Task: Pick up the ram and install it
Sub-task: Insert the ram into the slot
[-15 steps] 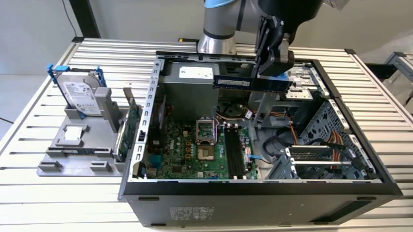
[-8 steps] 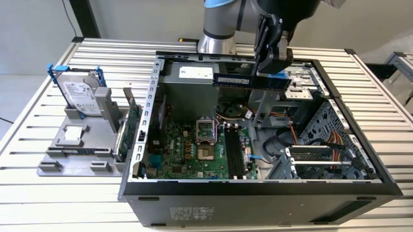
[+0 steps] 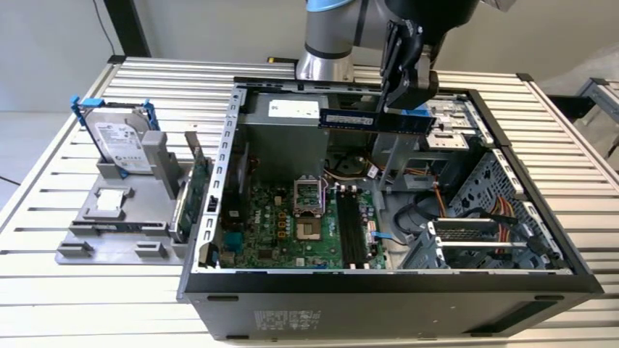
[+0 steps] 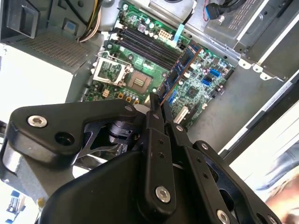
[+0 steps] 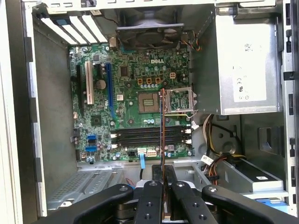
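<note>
Ram [image 5: 162,121] edge-on in hand [image 5: 163,173], over slots [image 5: 140,136]

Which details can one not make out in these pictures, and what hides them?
- First wrist view: the ram's chips, because it shows edge-on.
- Second wrist view: the ram's gripped end, behind the jaws.
- Exterior view: the hard drive's base, sunk in its grey holder.
- Exterior view: the arm, cut off by the top edge.

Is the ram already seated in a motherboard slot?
No, in the exterior view the gripper holds the ram in the air above the open case, clear of the memory slots.
</note>
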{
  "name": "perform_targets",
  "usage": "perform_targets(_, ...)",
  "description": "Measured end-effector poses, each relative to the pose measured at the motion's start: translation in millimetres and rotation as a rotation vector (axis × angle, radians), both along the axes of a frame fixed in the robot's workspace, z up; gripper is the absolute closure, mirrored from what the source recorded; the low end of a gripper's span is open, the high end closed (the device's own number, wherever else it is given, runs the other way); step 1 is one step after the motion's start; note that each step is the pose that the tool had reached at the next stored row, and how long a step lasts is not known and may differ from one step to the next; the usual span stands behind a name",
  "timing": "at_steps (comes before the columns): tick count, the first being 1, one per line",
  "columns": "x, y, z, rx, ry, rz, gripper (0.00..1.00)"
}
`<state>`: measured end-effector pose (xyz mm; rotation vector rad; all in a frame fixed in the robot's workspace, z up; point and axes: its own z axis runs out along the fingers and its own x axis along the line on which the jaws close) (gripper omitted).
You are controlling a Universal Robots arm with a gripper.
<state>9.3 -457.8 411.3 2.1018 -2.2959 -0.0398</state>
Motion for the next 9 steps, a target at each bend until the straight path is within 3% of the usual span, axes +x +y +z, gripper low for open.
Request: perform_targets(9,0.0,0.0,0.0,0.0,0.0,0.0,1.0)
